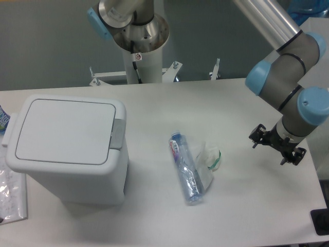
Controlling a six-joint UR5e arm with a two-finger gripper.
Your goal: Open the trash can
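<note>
Jaws are standing apart with nothing between them; the gripper (pixel 271 144) is hanging at the right side of the table (pixel 247 103), just above its white top, and touching nothing. Behind it the grey arm with blue joint caps (pixel 288 77) is reaching in from the upper right. Left of the gripper, near the table's middle, a crushed clear plastic bottle (pixel 185 169) is lying on its side with a crumpled clear wrapper (pixel 209 160) just beside it. Well apart from the gripper, at the far left, the trash can (pixel 67 149) is sitting upright with its flat lid lying shut and the grey latch (pixel 117 135) facing the bottle. A clear bag (pixel 11 191) is lying by the can's left side.
</note>
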